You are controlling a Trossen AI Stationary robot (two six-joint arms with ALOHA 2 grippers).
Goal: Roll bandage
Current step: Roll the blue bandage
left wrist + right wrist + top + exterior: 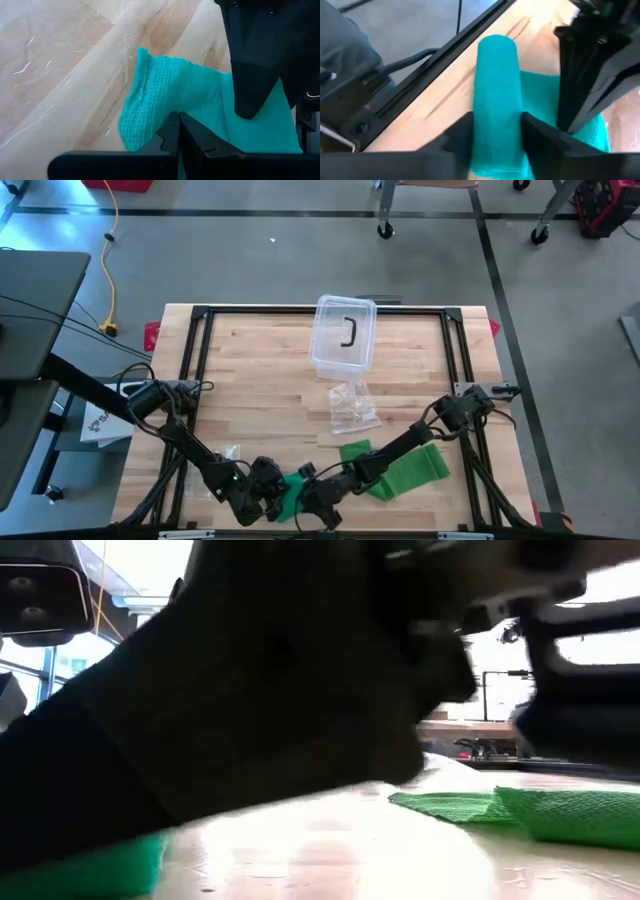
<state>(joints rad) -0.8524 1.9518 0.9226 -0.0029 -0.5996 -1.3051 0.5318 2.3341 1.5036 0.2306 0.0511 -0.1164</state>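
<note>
A green bandage (408, 468) lies near the table's front edge, with a separate green cloth spread flat toward the right. Its rolled end (496, 85) sits between my two grippers. My right gripper (318, 498) holds the roll. My left gripper (272, 486) is just left of it, shut on the bandage cloth (165, 95). In the low view a dark arm fills most of the picture, and the flat green cloth shows on the table at the right. My left gripper pinches a raised fold of the bandage cloth (159, 125) between its two shut fingers, right beside the roll. The cloth before the fingers lies slack on the table. My right gripper holds the roll's round sides (492, 125) between its two fingers (536, 131), which lie across the roll. The roll's free end (496, 47) sticks out past the fingertips toward the table's front rail.
A clear plastic box (343, 332) with a black part inside stands at the far middle. A crumpled clear bag (353, 405) lies below it, and a small wrapper (230, 452) lies by the left arm. The black frame rail (445, 55) runs along the near edge.
</note>
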